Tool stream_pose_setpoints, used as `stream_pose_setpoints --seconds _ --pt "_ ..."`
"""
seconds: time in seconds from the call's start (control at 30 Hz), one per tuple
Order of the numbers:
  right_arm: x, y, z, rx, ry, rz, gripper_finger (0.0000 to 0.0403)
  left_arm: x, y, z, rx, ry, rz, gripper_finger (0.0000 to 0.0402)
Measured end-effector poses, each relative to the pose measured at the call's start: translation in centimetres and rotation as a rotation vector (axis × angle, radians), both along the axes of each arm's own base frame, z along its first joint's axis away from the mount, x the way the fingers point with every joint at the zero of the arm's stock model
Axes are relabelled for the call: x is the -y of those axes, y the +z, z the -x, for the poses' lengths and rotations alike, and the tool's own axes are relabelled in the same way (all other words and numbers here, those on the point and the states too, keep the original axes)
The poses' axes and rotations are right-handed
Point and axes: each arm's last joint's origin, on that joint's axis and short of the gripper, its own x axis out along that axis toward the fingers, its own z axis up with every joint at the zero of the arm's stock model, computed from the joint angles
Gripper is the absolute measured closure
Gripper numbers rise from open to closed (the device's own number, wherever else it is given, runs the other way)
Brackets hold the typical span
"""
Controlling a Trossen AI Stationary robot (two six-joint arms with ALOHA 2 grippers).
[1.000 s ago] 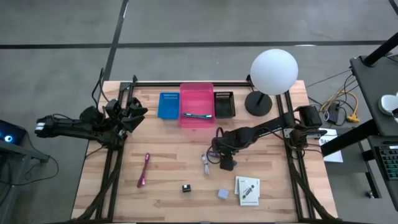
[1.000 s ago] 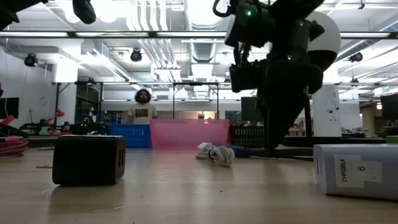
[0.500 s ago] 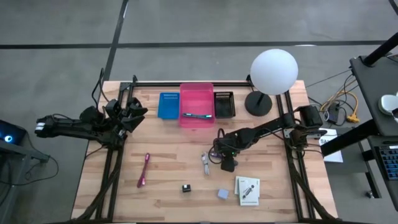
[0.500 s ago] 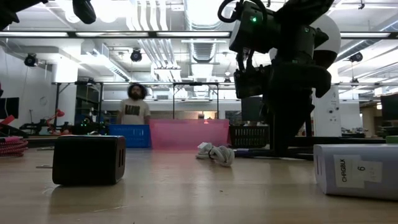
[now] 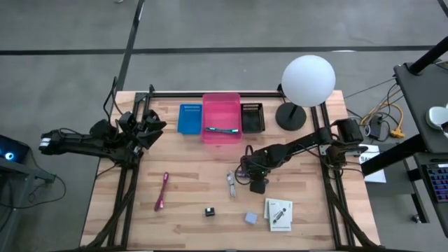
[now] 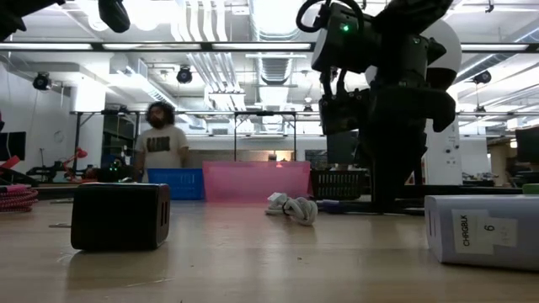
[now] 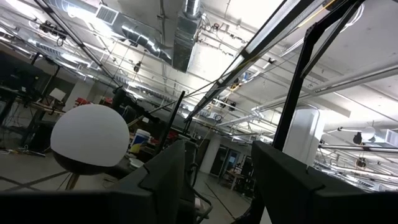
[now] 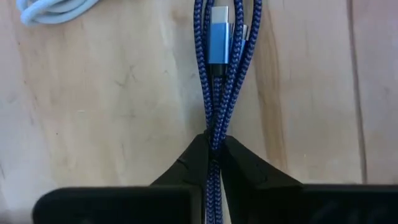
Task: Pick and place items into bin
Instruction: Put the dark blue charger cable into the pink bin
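We take the pink bin (image 5: pixel 221 115) at the back of the table (image 5: pixel 189 189) as our landmark. The right gripper (image 5: pixel 253 183) hangs in front of the bin and a little to its right, low over the wood. In the right wrist view its 2 dark fingers (image 8: pixel 200 155) are pressed together, pinching a bundle of blue braided cable (image 8: pixel 219 93) with a blue plug, which lies flat on the boards. A coil of white cable (image 5: pixel 231 183) lies just beside the gripper, on the side nearer the bin's centre line; in the low view it shows in front of the bin.

A teal pen (image 5: pixel 222 129) already lies inside the bin, near its front wall. The magenta braided cable lies well in front of the bin and to its left. The tiny black cube (image 5: pixel 208 211) sits far in front of the bin, almost straight out from it, the grey-blue cube (image 5: pixel 250 218) just to its right, and the white card (image 5: pixel 278 213) farther right again.

A blue tray (image 5: pixel 189 118) touches the bin's left side and a black tray (image 5: pixel 252 117) stands at its right. The white globe lamp (image 5: pixel 306 82) stands farther right.

The left gripper (image 5: pixel 150 126) waits left of the bin, beyond the blue tray, lifted off the table; its 2 fingers (image 7: pixel 163 180) stand apart with nothing between them.
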Motion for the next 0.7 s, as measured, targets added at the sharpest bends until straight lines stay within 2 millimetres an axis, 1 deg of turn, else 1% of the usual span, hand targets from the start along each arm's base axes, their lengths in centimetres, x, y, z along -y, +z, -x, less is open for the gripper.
stream_pose_setpoints --seconds 0.1,0.2,0.3,0.47,0.6,0.7 --pt "-0.1 0.5 -0.4 0.009 0.005 -0.023 0.0384 0.0 0.0 0.0 0.0 0.0 0.0 0.023" --pt "-0.2 1.5 -1.2 0.05 0.014 -0.026 0.0385 0.0 0.0 0.0 0.0 0.0 0.0 0.023" --pt "-0.3 2.9 -2.2 0.09 0.057 -0.016 0.0386 0.0 0.0 0.0 0.0 0.0 0.0 0.023" --pt "-0.2 5.8 -4.1 0.202 0.115 0.021 0.0386 0.0 0.0 0.0 0.0 0.0 0.0 0.023" --pt "0.5 8.2 -5.3 0.271 0.144 0.114 0.0387 0.0 0.0 0.0 0.0 0.0 0.0 0.023" --pt "1.5 9.7 -6.1 0.328 0.176 0.208 0.0387 0.0 0.0 0.0 0.0 0.0 -0.001 0.023"
